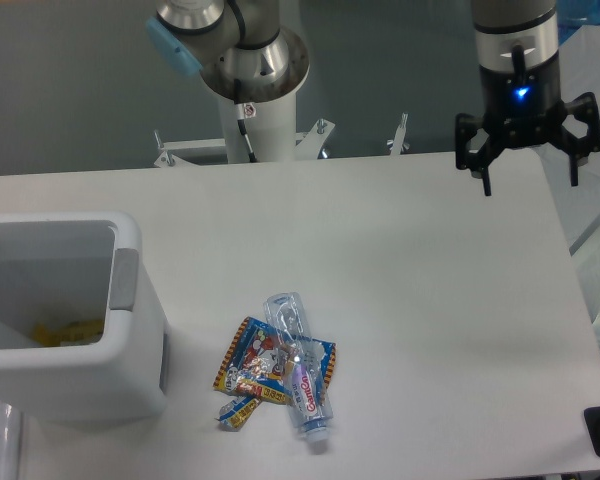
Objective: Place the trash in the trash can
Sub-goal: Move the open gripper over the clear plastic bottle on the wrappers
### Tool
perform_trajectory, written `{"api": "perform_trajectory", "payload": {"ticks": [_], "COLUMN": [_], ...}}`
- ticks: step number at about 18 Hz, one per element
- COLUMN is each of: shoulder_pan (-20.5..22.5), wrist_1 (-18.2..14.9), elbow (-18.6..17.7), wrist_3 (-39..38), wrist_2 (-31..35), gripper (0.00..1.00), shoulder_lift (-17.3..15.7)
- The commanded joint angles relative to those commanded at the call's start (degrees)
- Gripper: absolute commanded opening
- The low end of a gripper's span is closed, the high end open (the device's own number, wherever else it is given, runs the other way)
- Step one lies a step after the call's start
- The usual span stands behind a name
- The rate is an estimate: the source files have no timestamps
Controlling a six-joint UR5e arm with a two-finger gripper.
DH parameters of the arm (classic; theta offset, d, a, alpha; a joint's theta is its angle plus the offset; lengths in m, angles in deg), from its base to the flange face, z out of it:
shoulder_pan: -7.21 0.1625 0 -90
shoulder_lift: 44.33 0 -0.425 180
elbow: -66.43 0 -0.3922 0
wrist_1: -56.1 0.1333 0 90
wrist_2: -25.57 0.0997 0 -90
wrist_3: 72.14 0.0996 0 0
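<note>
Lying atop crinkled blue-and-orange foil snack wrappers point(255, 372), a small clear plastic bottle point(298, 375) waits just beside the white rectangular plastic bin point(130, 300). Well apart, the black two-finger gripper point(528, 165) hovers spread wide, empty, likely ready to descend.

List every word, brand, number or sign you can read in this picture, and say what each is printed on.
None reads clearly.
Clear plastic bottle's purple-blue label: lettering blurred, unreadable.
Blue-and-orange foil snack wrappers: cartoon print, text too small.
White rectangular plastic bin: no text visible.
</note>
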Motion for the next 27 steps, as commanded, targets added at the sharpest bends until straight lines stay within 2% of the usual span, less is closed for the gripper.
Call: {"api": "perform_trajectory", "payload": {"ticks": [7, 13, 15, 18, 22, 27], "shoulder_pan": [-1.31, -3.95, -4.92, -7.99, -12.03, -14.50], "wrist_1": [-0.09, 0.79, 2.88, 6.76, 7.47, 8.26], "elbow": [-0.79, -5.26, -6.94, -8.26, -5.98, 0.95], "wrist_3": [-0.97, -2.45, -5.95, -15.97, -21.17, -31.97], "wrist_2": [-1.58, -4.39, -4.75, -4.75, -5.18, -7.12], "gripper": [1.00, 1.00, 1.00, 1.00, 1.00, 1.00], "shoulder_lift": [0.09, 1.49, 1.76, 4.56, 10.71, 19.76]}}
